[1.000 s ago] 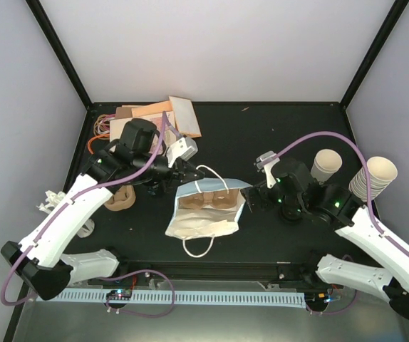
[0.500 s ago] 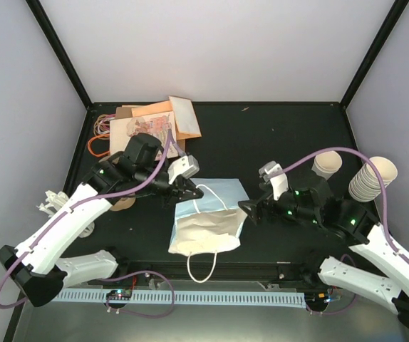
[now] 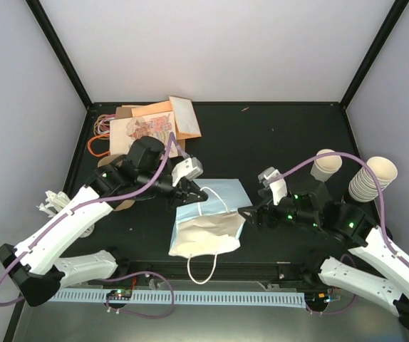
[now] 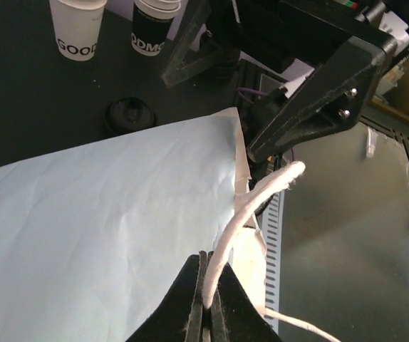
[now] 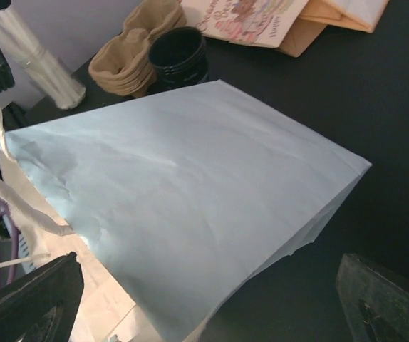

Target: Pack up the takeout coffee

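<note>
The black surface (image 3: 290, 135) holds everything. The biggest thing on it is a light blue paper bag (image 3: 215, 214), lying on its side right under the left pincer (image 4: 206, 278) and just in front of the right pincer (image 3: 247, 214). The left pincer is squeezed tight on the bag's white string handle (image 4: 251, 196). The right pincer has its two fingers spread wide and holds nothing. Off past the right pincer's outer side are a stack of cups (image 3: 370, 178) and one single cup (image 3: 326, 165), all with no lids. Far across the bag from the right pincer sits a brown cup carrier (image 5: 130, 46). I do not see the takeout coffee (image 4: 128, 114); there is only a small black round lid just past the far edge of the bag from the left pincer, on the right pincer's side. I think the coffee will be light, with thin paper walls that squash if squeezed hard. The lid is smooth and could pop off, and the drink could spill. It seems best to hold it gently around the paper part, just under the lid, and keep it standing up.
</note>
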